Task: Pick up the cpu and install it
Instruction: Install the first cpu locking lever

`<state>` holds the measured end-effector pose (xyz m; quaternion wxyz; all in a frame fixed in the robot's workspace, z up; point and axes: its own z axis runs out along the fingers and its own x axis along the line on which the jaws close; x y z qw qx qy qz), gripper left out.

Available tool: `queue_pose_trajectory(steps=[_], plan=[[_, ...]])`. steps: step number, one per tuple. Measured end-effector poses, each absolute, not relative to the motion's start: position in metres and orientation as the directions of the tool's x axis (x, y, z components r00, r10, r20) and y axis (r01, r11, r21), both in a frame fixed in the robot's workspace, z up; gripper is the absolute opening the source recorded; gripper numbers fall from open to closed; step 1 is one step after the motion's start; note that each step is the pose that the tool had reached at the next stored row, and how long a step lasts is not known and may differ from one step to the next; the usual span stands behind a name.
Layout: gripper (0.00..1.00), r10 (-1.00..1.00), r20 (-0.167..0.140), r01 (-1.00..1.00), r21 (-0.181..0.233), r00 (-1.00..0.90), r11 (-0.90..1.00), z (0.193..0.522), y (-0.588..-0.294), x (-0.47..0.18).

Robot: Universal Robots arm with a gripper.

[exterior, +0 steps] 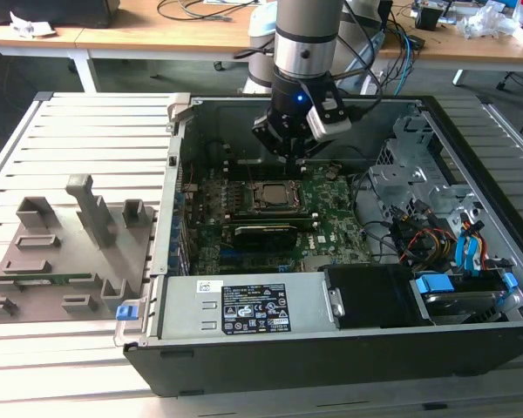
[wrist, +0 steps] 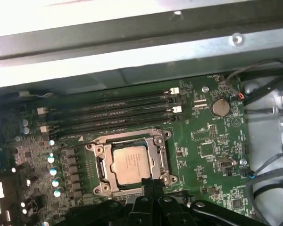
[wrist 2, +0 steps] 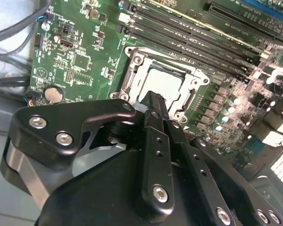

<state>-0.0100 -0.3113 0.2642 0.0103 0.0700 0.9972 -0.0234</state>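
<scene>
The cpu (exterior: 272,196) lies flat inside the dark metal-framed socket (exterior: 252,197) on the green motherboard of the open computer case. Its silver top is visible in both wrist views (wrist 2: 166,86) (wrist: 130,162), with the socket frame (wrist: 98,162) around it. My gripper (exterior: 294,150) hangs above the board, a little toward the case's back wall from the socket. Its black fingers (wrist 2: 153,106) are pressed together with nothing between them. In the first wrist view the gripper's tips (wrist: 149,184) sit at the socket's edge, apart from the chip.
A grey plastic tray with upright blocks (exterior: 61,252) rests on the slatted table at the exterior view's left. Memory slots (wrist: 113,110) run beside the socket. The power supply (exterior: 244,306), drive cage (exterior: 418,178) and cables (exterior: 418,235) crowd the case.
</scene>
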Motion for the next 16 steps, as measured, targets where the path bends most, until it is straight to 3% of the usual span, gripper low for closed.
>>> queue_pose_trajectory(steps=[16], plan=[[0.11,-0.042,-0.024,-0.041,-0.045,-0.999,0.998,0.2643,-0.3113,-0.0102]])
